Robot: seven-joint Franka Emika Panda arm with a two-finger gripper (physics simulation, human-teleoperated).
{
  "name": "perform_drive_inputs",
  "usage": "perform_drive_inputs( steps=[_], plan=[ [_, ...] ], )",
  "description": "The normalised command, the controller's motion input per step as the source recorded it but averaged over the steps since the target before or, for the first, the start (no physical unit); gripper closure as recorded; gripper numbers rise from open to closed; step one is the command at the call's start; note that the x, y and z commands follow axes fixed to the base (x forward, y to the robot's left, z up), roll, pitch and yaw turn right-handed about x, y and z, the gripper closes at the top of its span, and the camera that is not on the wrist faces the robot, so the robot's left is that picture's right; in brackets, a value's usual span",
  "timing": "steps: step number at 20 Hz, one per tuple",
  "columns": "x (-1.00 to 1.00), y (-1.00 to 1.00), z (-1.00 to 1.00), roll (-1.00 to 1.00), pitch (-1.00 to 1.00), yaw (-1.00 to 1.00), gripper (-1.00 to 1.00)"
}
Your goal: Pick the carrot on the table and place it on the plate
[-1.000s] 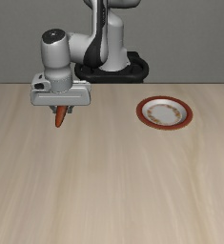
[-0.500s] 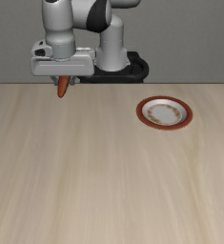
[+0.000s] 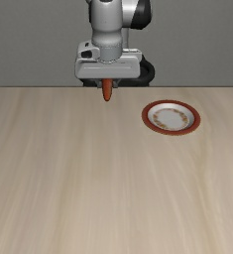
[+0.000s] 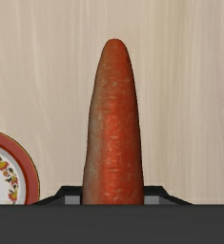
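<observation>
Our hand [image 3: 109, 82] pinches the carrot [image 3: 109, 92] by its thick end, tip pointing forward, above the worktop's [image 3: 78, 184] far edge, apart from the plate [image 3: 172, 117]. Risks: the tapered carrot slipping free; release short of the rim.

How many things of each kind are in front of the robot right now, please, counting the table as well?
Carrot: 1
Plate: 1
Table: 1
Total: 3
</observation>
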Motion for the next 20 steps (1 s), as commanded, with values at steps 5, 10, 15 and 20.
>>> perform_drive_inputs(
  steps=[5,10,15,20],
  plan=[
    [0.0,1.0,0.0,0.0,0.0,0.0,1.0],
    [0.0,1.0,0.0,0.0,0.0,0.0,1.0],
    [0.0,1.0,0.0,0.0,0.0,0.0,1.0],
    [-0.8,0.2,0.0,0.0,0.0,0.0,1.0]
  ],
)
